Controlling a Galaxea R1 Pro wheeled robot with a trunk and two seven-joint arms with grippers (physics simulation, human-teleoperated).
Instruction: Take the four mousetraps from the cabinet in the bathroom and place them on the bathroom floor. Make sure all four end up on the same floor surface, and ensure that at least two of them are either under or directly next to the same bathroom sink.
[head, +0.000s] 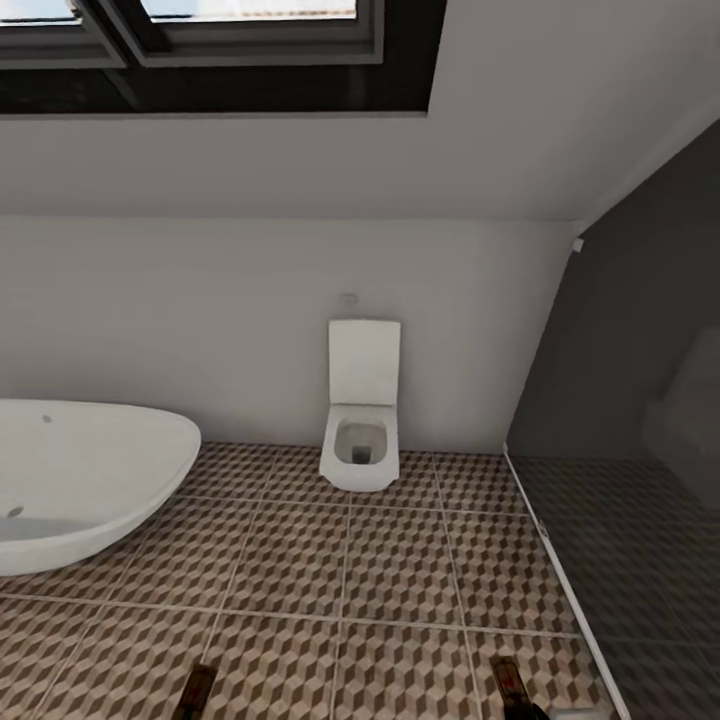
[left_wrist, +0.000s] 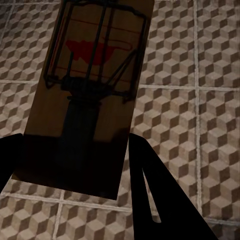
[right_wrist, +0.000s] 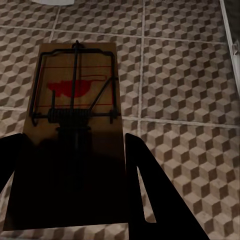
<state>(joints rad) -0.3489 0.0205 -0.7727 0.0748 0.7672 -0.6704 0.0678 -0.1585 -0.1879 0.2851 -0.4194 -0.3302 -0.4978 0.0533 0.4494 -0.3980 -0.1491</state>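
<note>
My left pincer (left_wrist: 75, 165) is pinching a mousetrap (left_wrist: 90, 95) by its near end, dark fingers (left_wrist: 165, 200) either side of the board, so the wire and red spot point away from me and stay clear of my grip. My right pincer (right_wrist: 70, 185) holds a second mousetrap (right_wrist: 75, 125) the same way, flat and level above the tiles; I judge this carry keeps the sprung end outward and ready to lay down. In the head view both traps peek in at the bottom edge, the left one (head: 195, 692) lower left, the right one (head: 510, 688) lower right. Beneath them spreads the bathroom floor (head: 400, 570), cube-patterned tiles with pale grout. Beyond, a white toilet (head: 361, 420) stands against the wall at centre, a white tub (head: 80, 480) curves in at left, a dark glass partition (head: 630, 450) fills the right, and a skylight (head: 220, 40) sits in the upper left. I see no sink here, so placing under one likely means turning first.
</note>
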